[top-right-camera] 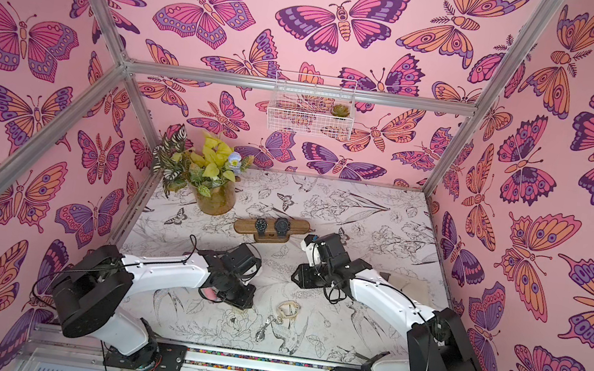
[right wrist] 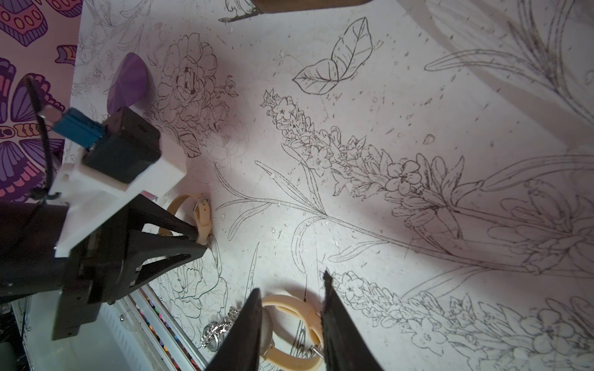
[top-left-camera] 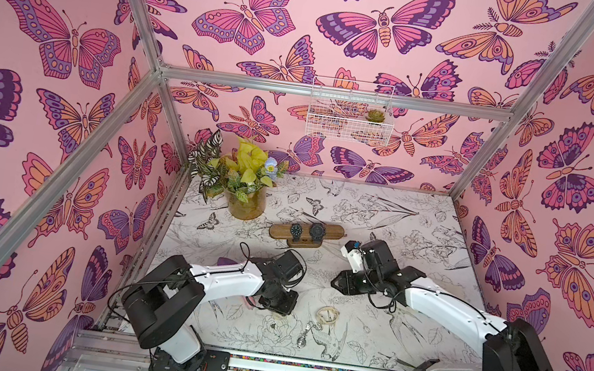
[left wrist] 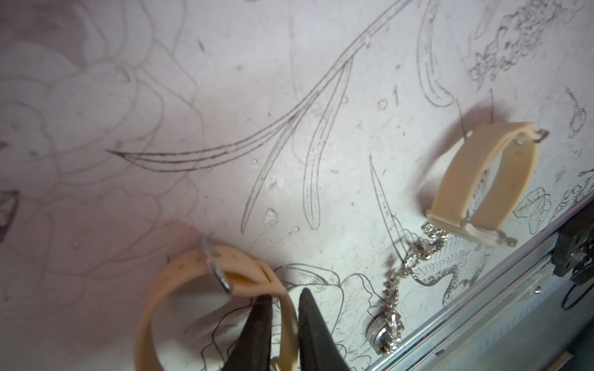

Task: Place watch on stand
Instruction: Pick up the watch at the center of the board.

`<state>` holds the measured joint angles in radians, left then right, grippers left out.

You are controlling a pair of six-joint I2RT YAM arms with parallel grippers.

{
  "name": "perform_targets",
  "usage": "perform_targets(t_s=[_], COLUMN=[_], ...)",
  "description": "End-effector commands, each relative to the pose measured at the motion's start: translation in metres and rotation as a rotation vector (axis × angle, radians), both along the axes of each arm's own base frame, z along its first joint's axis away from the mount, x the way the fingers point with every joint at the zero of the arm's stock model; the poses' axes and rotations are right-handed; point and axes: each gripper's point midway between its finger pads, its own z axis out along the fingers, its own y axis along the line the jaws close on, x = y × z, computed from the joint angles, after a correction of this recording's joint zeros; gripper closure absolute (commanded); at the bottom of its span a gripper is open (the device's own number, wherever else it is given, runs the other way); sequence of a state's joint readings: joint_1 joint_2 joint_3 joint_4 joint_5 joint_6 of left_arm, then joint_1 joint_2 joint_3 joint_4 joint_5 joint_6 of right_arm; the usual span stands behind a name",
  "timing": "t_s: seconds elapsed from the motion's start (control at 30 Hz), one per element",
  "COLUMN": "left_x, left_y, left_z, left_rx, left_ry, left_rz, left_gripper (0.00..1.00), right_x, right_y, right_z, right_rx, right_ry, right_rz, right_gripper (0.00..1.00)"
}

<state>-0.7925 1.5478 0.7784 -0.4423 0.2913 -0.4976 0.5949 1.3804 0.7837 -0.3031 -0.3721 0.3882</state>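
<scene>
The left end effector [left wrist: 285, 295] is closing to pinch the beige watch [left wrist: 180, 266] by its light, floppy strap [left wrist: 286, 324] beside the buckle [left wrist: 214, 267], probably the surest hold, while it is sitting on the tabletop [left wrist: 289, 128] at six o'clock from the stand [top-left-camera: 280, 230].

Item count, by kind:
black watch [top-left-camera: 296, 230] x2, cream watch [left wrist: 482, 180] x2, stand [top-left-camera: 334, 229] x1, silver chain [left wrist: 401, 276] x1, plant vase [top-left-camera: 246, 207] x1, wire basket [top-left-camera: 347, 132] x1, pink/purple item x1.

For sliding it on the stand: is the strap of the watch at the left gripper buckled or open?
Buckled. The beige watch strap forms a closed loop, its tongue passing through the metal buckle.
</scene>
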Motion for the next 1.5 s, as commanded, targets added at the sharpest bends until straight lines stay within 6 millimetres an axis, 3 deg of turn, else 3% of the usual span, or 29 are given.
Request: perform_targets(t_s=[0.0,0.27,0.57,1.13,1.47], left_x=[0.003,0.011,0.025,0.084,0.105], left_y=[-0.007,-0.023,-0.042,-0.048,-0.050], left_z=[0.005,0.022,0.059,0.167,0.203], left_rx=[-0.009,-0.070,-0.189,-0.569,-0.709], left_ry=[-0.005,-0.014,-0.035,-0.170,-0.189], left_rz=[-0.018,-0.024,0.002,0.143,0.161], left_gripper=[0.85,1.00,1.00,1.00,1.00], right_x=[-0.002,-0.002,-0.001,0.013,0.018], right_y=[-0.003,-0.005,-0.004,0.002,-0.002], right_z=[-0.005,-0.006,-0.001,0.060,0.095], right_rx=[-0.009,-0.011,0.003,0.092,0.126], right_ry=[0.009,0.007,-0.007,-0.216,-0.343], right_rz=[0.009,0.006,0.013,0.047,0.021], right_gripper=[0.66,0.66,0.66,0.66,0.68])
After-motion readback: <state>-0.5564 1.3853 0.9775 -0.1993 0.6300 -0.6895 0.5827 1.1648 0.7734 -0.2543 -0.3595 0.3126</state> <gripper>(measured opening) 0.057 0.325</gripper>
